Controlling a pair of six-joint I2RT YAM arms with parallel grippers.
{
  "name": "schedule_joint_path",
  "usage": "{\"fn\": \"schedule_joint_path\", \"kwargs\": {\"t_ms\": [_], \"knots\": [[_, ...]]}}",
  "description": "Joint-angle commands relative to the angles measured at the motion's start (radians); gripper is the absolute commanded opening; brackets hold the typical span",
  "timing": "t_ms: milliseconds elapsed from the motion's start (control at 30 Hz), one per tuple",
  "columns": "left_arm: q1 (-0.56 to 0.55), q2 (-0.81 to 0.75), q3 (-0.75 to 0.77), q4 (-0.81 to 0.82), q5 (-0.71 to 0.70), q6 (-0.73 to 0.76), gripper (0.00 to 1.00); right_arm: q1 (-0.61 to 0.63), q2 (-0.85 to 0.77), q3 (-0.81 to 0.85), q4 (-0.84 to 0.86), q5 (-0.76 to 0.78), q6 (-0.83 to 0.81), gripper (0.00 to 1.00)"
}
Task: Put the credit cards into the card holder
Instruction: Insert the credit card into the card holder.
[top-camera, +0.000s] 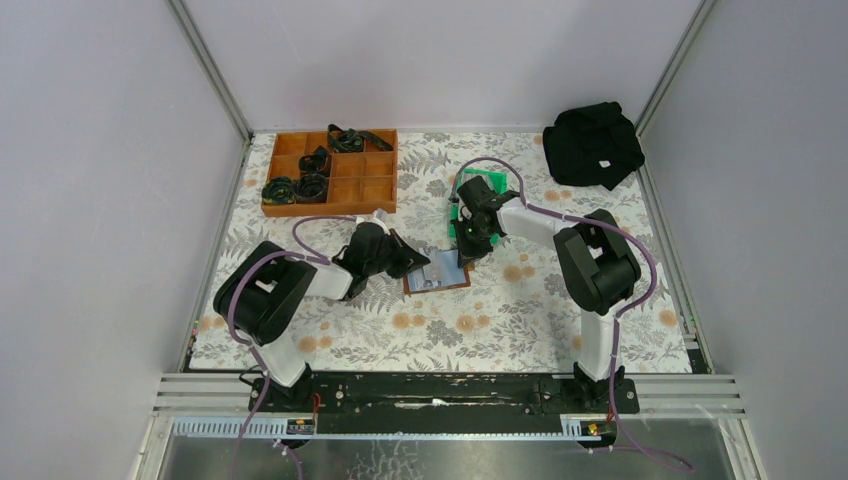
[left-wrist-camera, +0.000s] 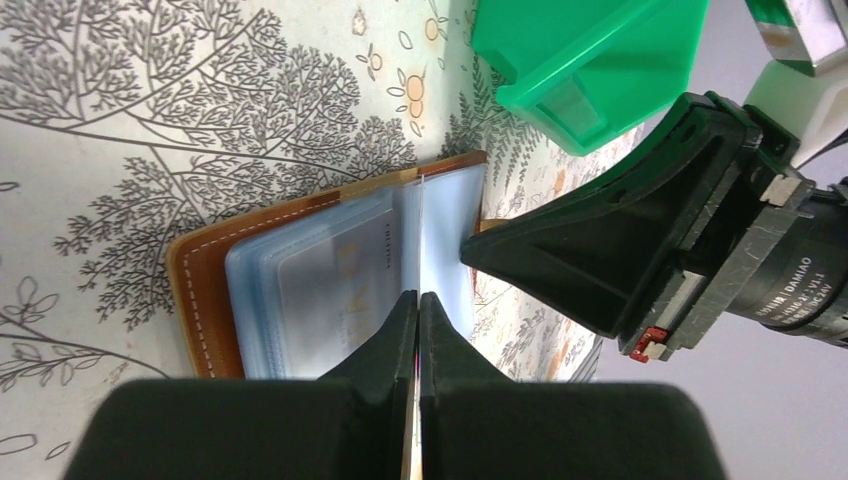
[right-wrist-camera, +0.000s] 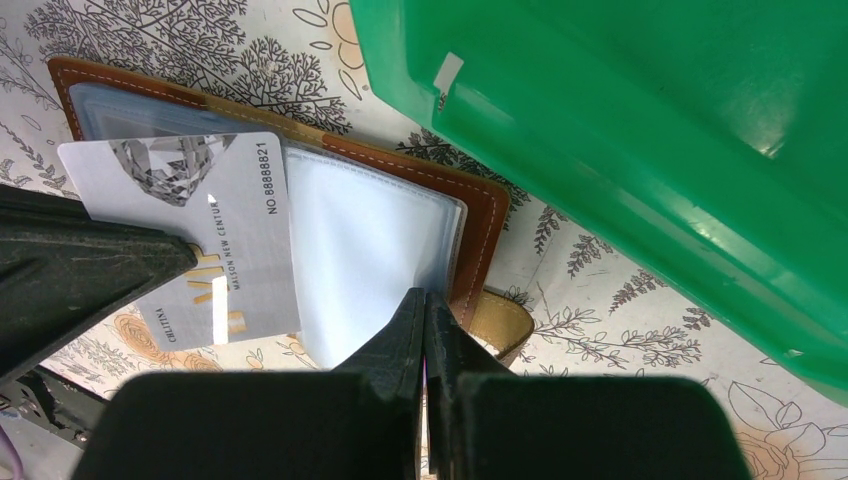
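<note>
The brown leather card holder (top-camera: 440, 277) lies open on the floral cloth, clear sleeves up; it also shows in the left wrist view (left-wrist-camera: 195, 290) and the right wrist view (right-wrist-camera: 480, 230). My left gripper (top-camera: 408, 262) (left-wrist-camera: 418, 300) is shut on a grey credit card (right-wrist-camera: 200, 230), seen edge-on in the left wrist view (left-wrist-camera: 418, 230), its front edge at the sleeves. My right gripper (top-camera: 466, 250) (right-wrist-camera: 425, 298) is shut, pinching the edge of a lifted clear sleeve (right-wrist-camera: 360, 250). Another card is in a clear sleeve.
A green plastic bin (top-camera: 480, 185) (right-wrist-camera: 650, 150) (left-wrist-camera: 580, 70) stands just behind the holder, partly under my right arm. A wooden compartment tray (top-camera: 350, 185) with black items sits at back left. A black bag (top-camera: 592, 143) lies at back right.
</note>
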Motion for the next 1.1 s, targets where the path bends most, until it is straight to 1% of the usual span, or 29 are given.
{"fn": "schedule_joint_path", "kwargs": {"t_ms": [0, 367, 633, 1067], "knots": [[0.004, 0.012, -0.006, 0.102, 0.018, -0.009, 0.0, 0.006, 0.064, -0.013, -0.005, 0.02, -0.008, 0.0], [0.001, 0.043, -0.021, 0.095, 0.032, 0.001, 0.0, 0.004, 0.057, -0.019, -0.004, 0.02, -0.007, 0.0], [-0.016, 0.018, -0.038, 0.062, 0.014, 0.006, 0.0, 0.004, 0.061, -0.012, -0.002, 0.019, -0.004, 0.0], [-0.04, 0.019, -0.051, 0.061, -0.01, -0.005, 0.0, 0.004, 0.062, -0.019, -0.001, 0.017, -0.001, 0.0]]}}
